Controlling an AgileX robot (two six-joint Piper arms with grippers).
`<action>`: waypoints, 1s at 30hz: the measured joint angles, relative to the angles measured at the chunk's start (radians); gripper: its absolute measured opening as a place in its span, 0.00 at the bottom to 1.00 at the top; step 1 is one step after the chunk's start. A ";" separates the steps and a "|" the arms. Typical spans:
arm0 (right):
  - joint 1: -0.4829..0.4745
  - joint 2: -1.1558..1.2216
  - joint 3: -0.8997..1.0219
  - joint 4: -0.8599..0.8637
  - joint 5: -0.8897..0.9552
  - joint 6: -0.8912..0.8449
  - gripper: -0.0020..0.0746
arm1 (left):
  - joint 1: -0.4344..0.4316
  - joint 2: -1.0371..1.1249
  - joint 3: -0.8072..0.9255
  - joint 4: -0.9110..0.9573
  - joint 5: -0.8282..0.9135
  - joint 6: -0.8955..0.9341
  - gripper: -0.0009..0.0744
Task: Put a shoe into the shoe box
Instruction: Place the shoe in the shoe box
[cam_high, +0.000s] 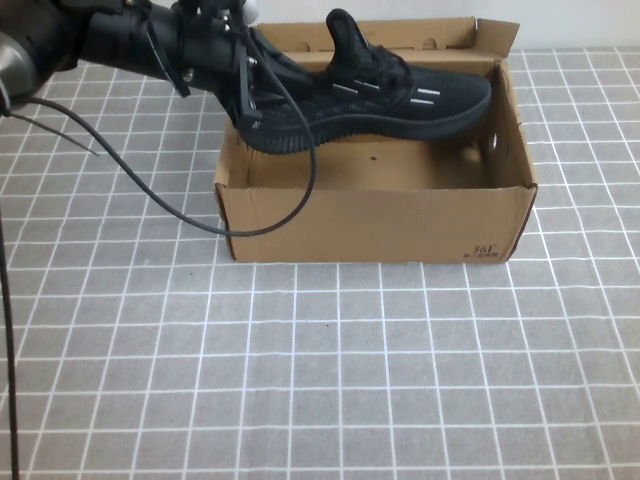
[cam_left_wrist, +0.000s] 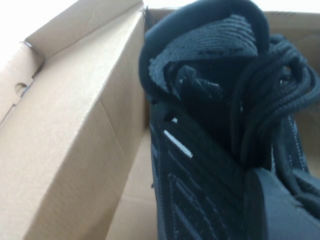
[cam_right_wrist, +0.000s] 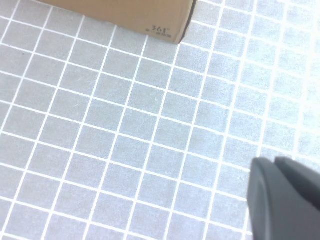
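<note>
The left gripper (cam_high: 243, 75) reaches in from the upper left of the high view and has its jaws closed on the heel end of the shoe (cam_high: 385, 92), holding it in the air over the open shoe box (cam_high: 375, 215). The shoe lies roughly level, heel toward the robot's left and toe toward the right, with its sole above the box floor and its toe near the right wall. In the left wrist view the shoe (cam_left_wrist: 210, 150) fills most of the frame, laces and collar up close, with an inner wall of the shoe box (cam_left_wrist: 75, 125) beside it and one dark finger (cam_left_wrist: 280, 210) pressed against the upper.

The shoe box stands on the grid-patterned counter (cam_high: 330, 380) with its flaps up and the "361" print on its near right corner.

The right gripper (cam_right_wrist: 285, 200) shows only as a dark tip hovering over the counter (cam_right_wrist: 125, 135), apart from the box corner (cam_right_wrist: 150, 20); its jaws are closed on nothing.

A black cable (cam_high: 200, 215) loops from the left arm down in front of the box.
</note>
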 joint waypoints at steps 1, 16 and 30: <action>0.000 -0.002 0.000 0.000 0.000 0.002 0.01 | 0.001 0.011 -0.012 -0.008 0.004 0.003 0.04; 0.000 -0.002 0.000 0.000 0.000 0.026 0.01 | 0.002 0.101 -0.085 -0.029 0.035 0.101 0.04; 0.000 -0.002 0.000 0.002 0.000 0.027 0.01 | 0.002 0.190 -0.164 -0.050 0.033 0.177 0.04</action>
